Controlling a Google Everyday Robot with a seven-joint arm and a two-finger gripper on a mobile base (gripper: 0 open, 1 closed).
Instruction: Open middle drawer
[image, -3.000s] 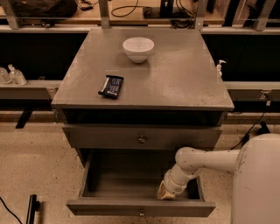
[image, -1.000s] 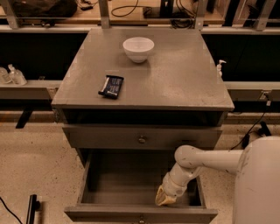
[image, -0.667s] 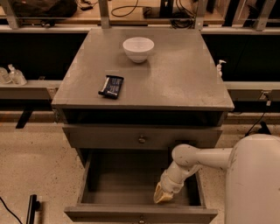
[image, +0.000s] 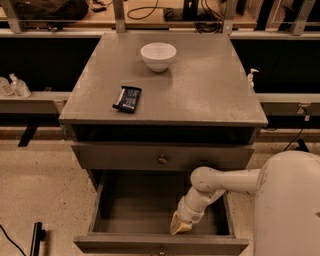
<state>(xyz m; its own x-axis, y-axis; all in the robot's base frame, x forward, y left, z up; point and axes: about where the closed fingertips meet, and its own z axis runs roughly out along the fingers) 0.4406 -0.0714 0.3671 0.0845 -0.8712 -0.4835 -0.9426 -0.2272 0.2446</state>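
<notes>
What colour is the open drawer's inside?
Plain grey, in the camera view. The gripper is down inside the middle drawer.

Single arm in view, white, coming out of the rounded white body that fills the near right corner. Upper link runs roughly level toward the left and ends in a bulbous elbow just right of centre. From there the forearm drops steeply down and a bit left, toward the near edge, through a ribbed white wrist. Gripper sits at the end, tan coloured, low in the scene, left of the body and below the elbow. It points down and slightly left, probably tipped toward the near side.
</notes>
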